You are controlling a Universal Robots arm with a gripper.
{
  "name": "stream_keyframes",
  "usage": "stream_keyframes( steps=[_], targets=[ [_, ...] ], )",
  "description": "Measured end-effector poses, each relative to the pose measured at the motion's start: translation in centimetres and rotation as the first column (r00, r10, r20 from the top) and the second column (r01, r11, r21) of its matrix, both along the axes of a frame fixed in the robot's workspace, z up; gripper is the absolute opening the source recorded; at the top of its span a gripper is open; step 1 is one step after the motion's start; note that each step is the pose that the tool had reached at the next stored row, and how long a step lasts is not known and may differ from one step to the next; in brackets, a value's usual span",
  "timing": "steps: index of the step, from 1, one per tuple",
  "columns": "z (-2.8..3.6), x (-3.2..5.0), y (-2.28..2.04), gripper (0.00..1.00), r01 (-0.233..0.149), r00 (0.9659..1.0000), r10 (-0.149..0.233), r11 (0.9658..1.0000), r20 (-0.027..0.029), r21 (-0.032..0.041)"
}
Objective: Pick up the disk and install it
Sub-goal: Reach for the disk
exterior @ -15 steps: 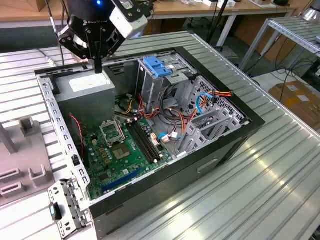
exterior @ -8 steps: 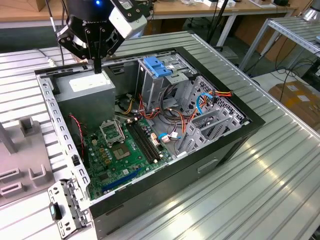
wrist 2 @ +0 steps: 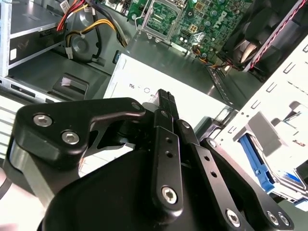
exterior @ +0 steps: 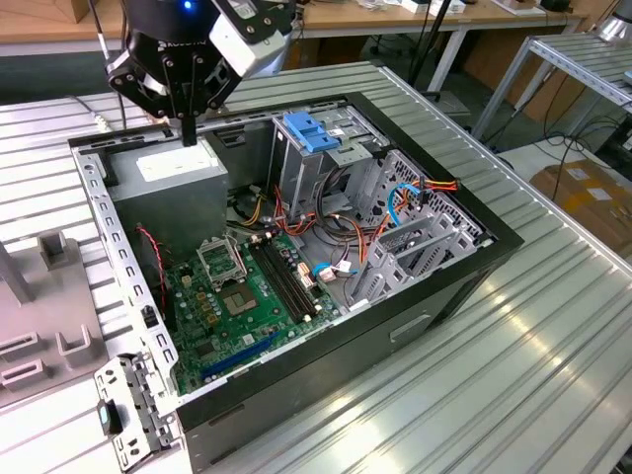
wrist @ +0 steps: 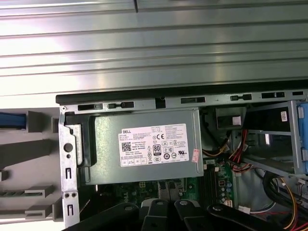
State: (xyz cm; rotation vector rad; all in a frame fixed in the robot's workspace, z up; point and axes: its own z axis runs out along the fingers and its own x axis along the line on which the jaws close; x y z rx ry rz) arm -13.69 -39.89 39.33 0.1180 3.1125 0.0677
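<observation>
The claw [exterior: 188, 136], pressed together and empty, hangs just above the power supply [exterior: 163, 197]; I'd spread it well clear of that box before approaching the disk.

Black tool [exterior: 188, 134], green motherboard [exterior: 229, 314], grey power supply [exterior: 183, 205]

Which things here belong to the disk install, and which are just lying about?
Job: gripper, above the power supply; drive cage; blue-edged piece in the grey holder, possibly the disk.
Lying about: motherboard; cables; cardboard box.
</observation>
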Motion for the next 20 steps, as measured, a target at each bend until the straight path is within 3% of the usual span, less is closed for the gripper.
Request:
stream_keyframes(
  steps=[20],
  targets=[
    [0.00, -1.82, 0.00, 0.11, 0.000, 1.0000, 0.000, 1.0000, 0.0000, 0.0000]
  ],
)
